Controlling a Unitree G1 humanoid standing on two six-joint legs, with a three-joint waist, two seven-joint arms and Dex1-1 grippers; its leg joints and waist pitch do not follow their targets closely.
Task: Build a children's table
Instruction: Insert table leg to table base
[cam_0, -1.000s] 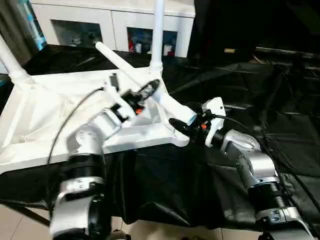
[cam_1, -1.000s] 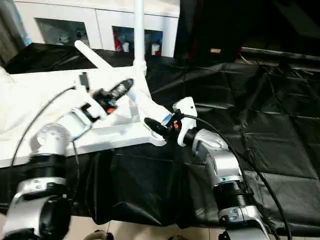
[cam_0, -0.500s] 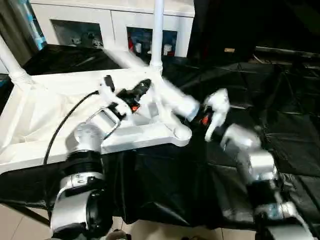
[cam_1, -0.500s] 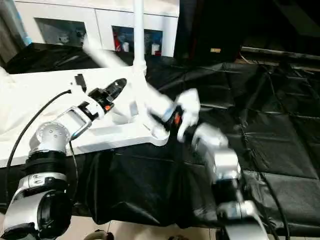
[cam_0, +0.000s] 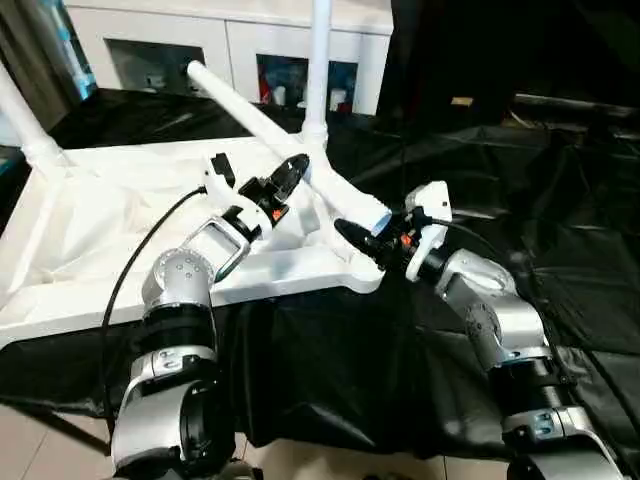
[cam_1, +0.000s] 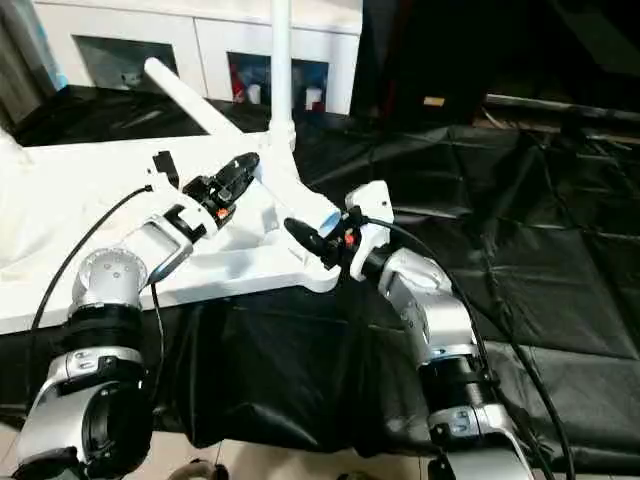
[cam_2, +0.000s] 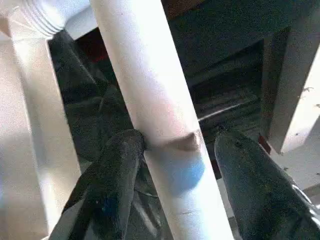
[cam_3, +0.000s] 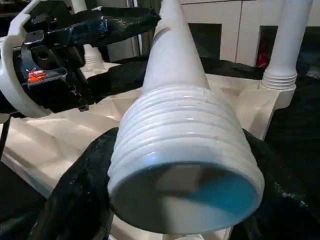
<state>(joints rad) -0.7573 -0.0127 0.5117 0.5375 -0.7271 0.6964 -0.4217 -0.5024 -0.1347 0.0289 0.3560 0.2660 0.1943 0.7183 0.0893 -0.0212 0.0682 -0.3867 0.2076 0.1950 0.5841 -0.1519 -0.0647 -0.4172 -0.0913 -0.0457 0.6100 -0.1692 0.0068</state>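
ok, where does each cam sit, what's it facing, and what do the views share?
Left eye, right eye: head, looking down over both forearms at the upturned table top.
Left wrist: along the left gripper, fingers either side of the loose leg.
Right wrist: along the right gripper, at the leg's threaded end.
Shared: that leg and the left gripper.

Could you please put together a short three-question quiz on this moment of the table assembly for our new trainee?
1. True or false: the loose leg lies flat on the black cloth.
2. Which gripper holds the leg's threaded end: A left, B right?
3. Fill in: the tabletop lies upside down with ___ legs already standing in its far sockets.

Key: 1 false, the right gripper holds it tilted above the tabletop; 2 B, the right gripper, while the left gripper is open around mid-shaft; 3 two visible.
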